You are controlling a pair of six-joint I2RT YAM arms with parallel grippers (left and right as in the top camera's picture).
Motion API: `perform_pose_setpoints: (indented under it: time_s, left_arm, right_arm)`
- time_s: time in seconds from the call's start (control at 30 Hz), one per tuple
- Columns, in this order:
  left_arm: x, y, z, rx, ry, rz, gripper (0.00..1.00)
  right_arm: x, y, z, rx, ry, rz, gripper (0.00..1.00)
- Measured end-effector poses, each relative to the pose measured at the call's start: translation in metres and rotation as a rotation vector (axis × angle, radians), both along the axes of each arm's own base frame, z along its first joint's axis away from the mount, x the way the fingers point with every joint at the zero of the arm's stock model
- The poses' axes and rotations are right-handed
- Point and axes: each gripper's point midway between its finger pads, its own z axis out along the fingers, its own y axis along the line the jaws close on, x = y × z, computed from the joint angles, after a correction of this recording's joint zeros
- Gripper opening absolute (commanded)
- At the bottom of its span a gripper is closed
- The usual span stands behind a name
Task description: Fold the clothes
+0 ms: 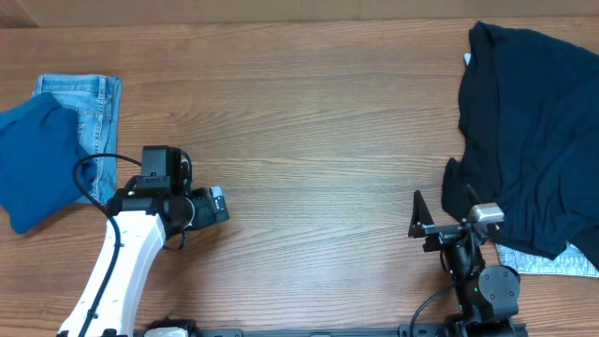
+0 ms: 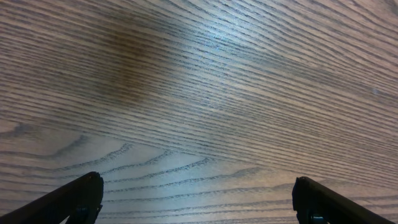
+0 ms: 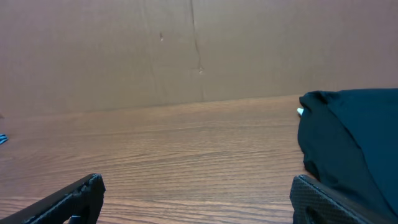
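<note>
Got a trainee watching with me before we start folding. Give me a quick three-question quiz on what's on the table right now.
1. True or false: the mid-blue top lies partly over the jeans.
2. The dark navy garment lies nearest which arm? A) left B) right C) neither, it is centred
3. Fill in: the left gripper and right gripper are both ____, holding nothing.
Key: 1 true; 2 B; 3 open.

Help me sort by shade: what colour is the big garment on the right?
The big garment is plain dark navy, clearest in the overhead view.
</note>
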Motion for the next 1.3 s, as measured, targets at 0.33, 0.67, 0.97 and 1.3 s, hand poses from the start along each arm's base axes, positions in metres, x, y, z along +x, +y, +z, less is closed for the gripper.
perform_pose_setpoints:
  time_s: [0.33,0.67,0.97,1.3]
  left_arm:
    - [0.000,0.000,0.000,0.000,0.000,0.000,1.00]
    - [-0.002,0.009,0.051,0.054,-0.242,0.018,1.00]
    - [-0.044,0.031,0.082,0.162,-0.664,0.099,1.00]
    - [-0.015,0.031,0.085,0.185,-1.120,0.091,1.00]
  right_arm:
    - [0.000,0.000,0.000,0.000,0.000,0.000,1.00]
    - [0.000,0.000,0.000,0.000,0.000,0.000,1.00]
    - [0.000,0.000,0.000,-0.001,0.000,0.000,1.00]
    - [0.000,0.000,0.000,-0.001,0.001,0.000,1.00]
